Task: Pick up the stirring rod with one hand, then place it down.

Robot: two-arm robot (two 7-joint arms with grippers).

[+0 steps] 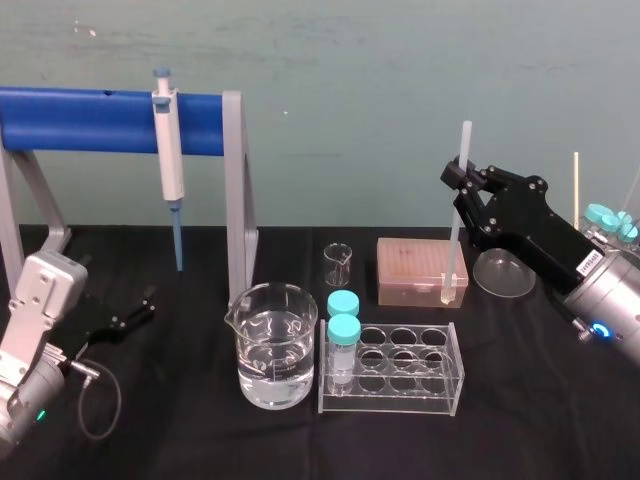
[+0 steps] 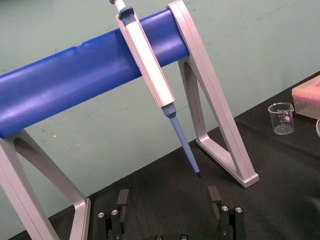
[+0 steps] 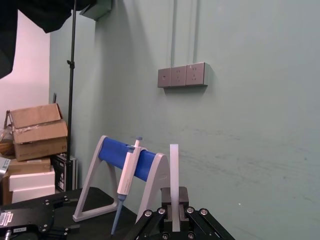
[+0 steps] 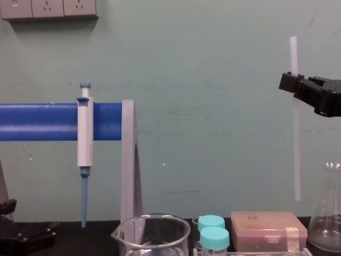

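Here, right gripper jaws clamp the stirring rod, left gripper jaws apart; beaker holds clear liquid.

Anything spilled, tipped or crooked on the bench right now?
Nothing stands out. The right gripper holds the stirring rod upright, clear of the tip box. The beaker, tubes and pipette look in order, no spill. The left gripper rests open at left.

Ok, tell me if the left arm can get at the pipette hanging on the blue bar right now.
Probably yes. The left gripper sits open, low by the table, facing the pipette hanging on the blue bar, with nothing between them. The right gripper, holding the stirring rod, is well clear.
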